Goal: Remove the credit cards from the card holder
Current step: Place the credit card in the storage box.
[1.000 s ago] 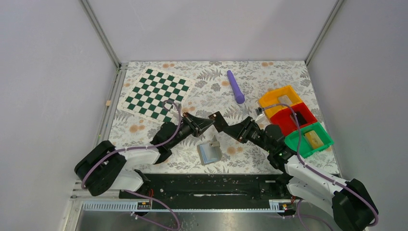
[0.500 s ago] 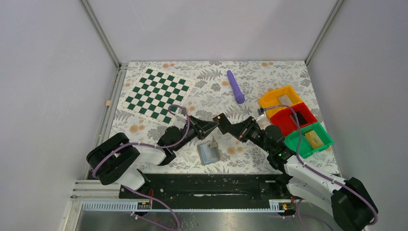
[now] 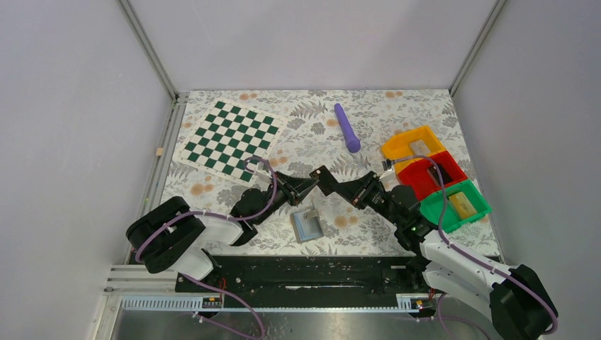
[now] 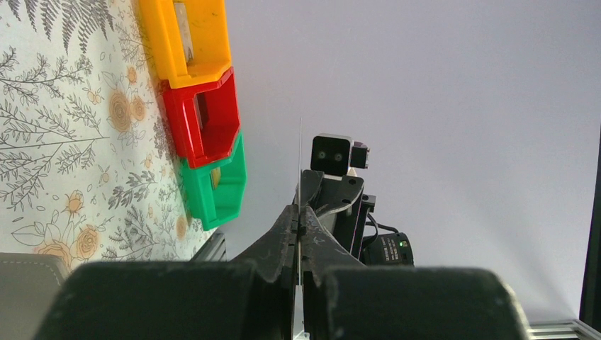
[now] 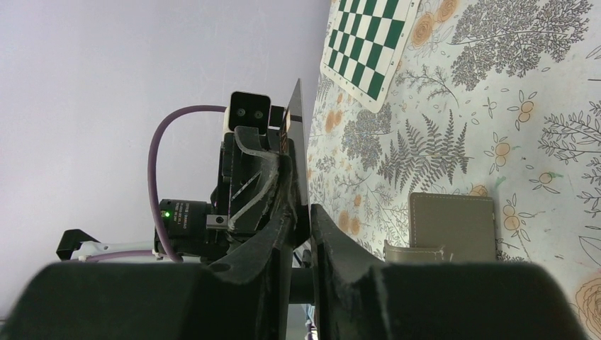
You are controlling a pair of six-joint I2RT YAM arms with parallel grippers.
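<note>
Evidently we are at a hand-over: one credit card [image 5: 298, 134], dark and thin, is up in the air at the middle of the overhead frame, where our two claws meet tip to tip. The left claw [image 4: 300, 212] is closed flat on it; in its own view the card shows edge-on as a hairline rising from between the pressed fingers. The right claw [image 5: 310, 207] is drawn in to a narrow slit with the card's lower part running into it, so we judge that it is about to grip the card too.

The card holder [image 3: 310, 225] lies on the bench [image 3: 397, 120] just below the meeting point in the overhead frame, clear of both claws. Its light blue inner face is turned up and one leaf is partly raised. We cannot tell from these views whether more cards sit inside it.

We judge that this card is already out and that the step in hand is passing it from one arm to the other. Once both claws grip it, the next move calls for one claw to let go cleanly while the other holds firm. Otherwise the thin card may twist or slip. After that we need a bare patch of bench to lay it on.
</note>
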